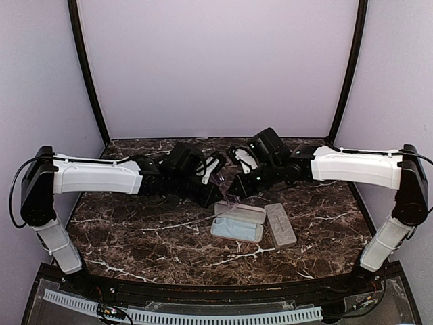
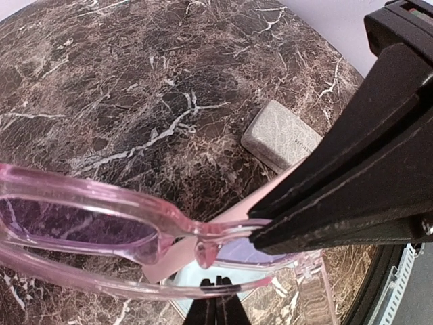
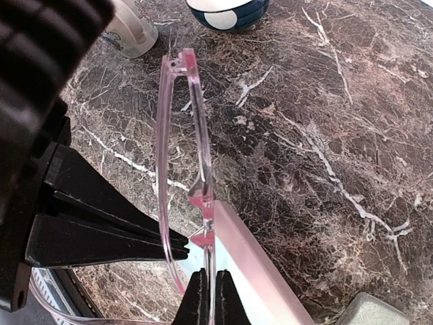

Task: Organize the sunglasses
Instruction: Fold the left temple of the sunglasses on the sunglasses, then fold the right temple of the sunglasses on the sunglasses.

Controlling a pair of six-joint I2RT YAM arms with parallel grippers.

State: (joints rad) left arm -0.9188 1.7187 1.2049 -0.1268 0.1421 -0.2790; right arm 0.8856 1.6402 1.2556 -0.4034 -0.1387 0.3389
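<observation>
One pair of sunglasses [image 2: 101, 203] with a thin translucent pink-red frame and purple-tinted lenses hangs in the air between both grippers. My left gripper [image 2: 218, 279] is shut on the folded temple arm, with the front rim just above it. Shut on the front rim near the nose bridge is my right gripper [image 3: 208, 272]. In the top view the left gripper [image 1: 211, 195] and the right gripper [image 1: 237, 187] meet tip to tip just behind the open pink case [image 1: 237, 222]. A light-blue cloth [image 2: 196, 277] lies inside that case, right below the glasses.
A shut grey case [image 1: 280, 223] lies to the right of the pink one, also seen as the grey case [image 2: 281, 135]. A white mug [image 3: 132, 27] and a blue-and-white bowl [image 3: 226, 13] stand further back on the dark marble table [image 1: 135, 237].
</observation>
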